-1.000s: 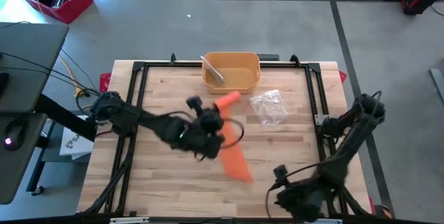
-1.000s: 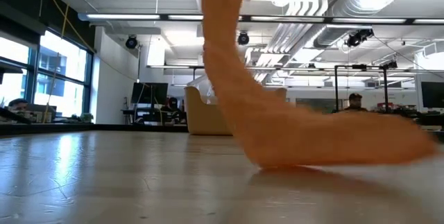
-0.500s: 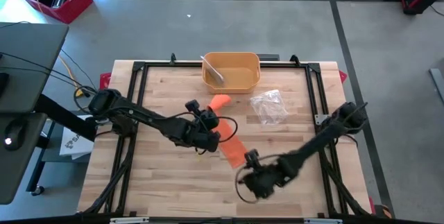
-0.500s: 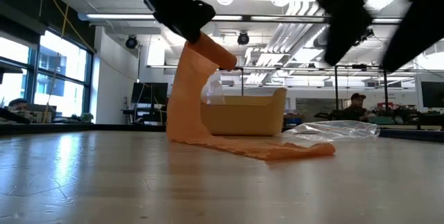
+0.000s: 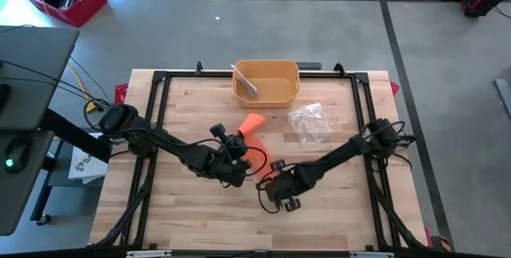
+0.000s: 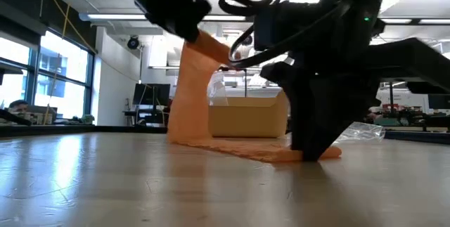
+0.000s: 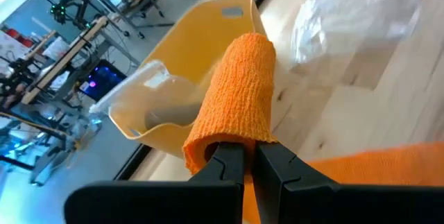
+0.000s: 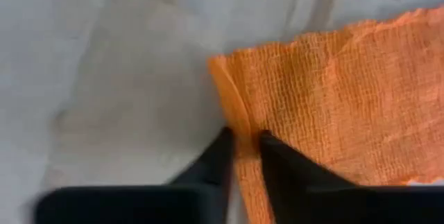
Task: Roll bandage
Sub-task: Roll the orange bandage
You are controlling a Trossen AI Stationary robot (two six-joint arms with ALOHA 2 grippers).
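An orange bandage lies mid-table. Its rolled part points toward the yellow bin, and my left gripper is shut on that part's near end, above the table. From there the strip drops to the wood and runs flat to its free end. My right gripper stands on that free end, pointing down, closing on its edge. In the high view the left gripper and right gripper are close together. My left gripper pinches the near end of the bandage's rolled part between its two fingers, coming nearly level from the table's left and lying along the roll. The roll is lifted clear, and the strip hangs from it down to the table. My right gripper is closing on a raised fold at the end edge of the strip between its fingertips, from above and pointing down. That end of the strip lies flat on the table under the fingers.
A yellow bin with a white item inside stands at the table's far edge. A crumpled clear plastic bag lies to the right of the bandage. Black frame rails run along the table's sides.
My right gripper has swung from the near right corner toward the table's middle, come down onto the strip's free end and begun to close there. My left gripper has sunk with the rolled part, so the strip hangs shorter and more of it lies on the table.
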